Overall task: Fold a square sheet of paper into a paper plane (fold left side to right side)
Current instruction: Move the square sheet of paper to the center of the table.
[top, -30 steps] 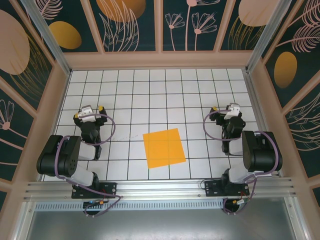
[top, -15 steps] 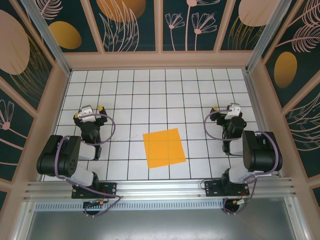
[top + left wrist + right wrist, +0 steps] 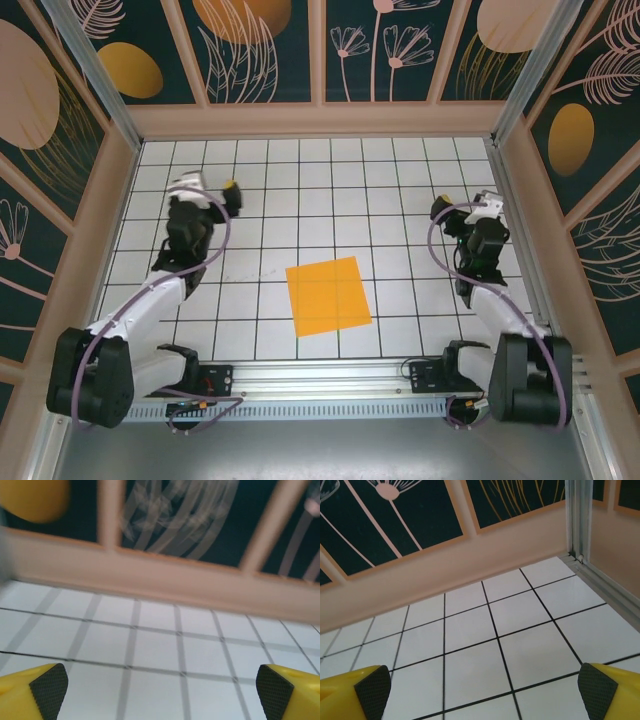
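Observation:
The square sheet of paper (image 3: 328,296), bright orange, lies flat and unfolded on the white tiled floor between the two arms, slightly rotated. My left gripper (image 3: 207,190) hangs over the tiles well to the back left of the sheet, open and holding nothing. In the left wrist view its yellow fingers (image 3: 47,690) stand wide apart over bare tiles, left gripper (image 3: 161,692) facing the back wall. My right gripper (image 3: 465,205) is to the back right of the sheet, also open and apart from it. The right gripper (image 3: 485,692) shows its black pads (image 3: 597,692) far apart above bare tiles.
The tiled floor (image 3: 300,190) is boxed in by painted walls with a pink plinth (image 3: 320,120) at the back. An aluminium post (image 3: 577,520) stands in the back right corner. Both arm bases sit on the metal rail (image 3: 320,375) at the near edge.
Both arms have unfolded and reached away from their bases. The left gripper moved up toward the back wall, the right gripper mostly straight up. The sheet has not moved.

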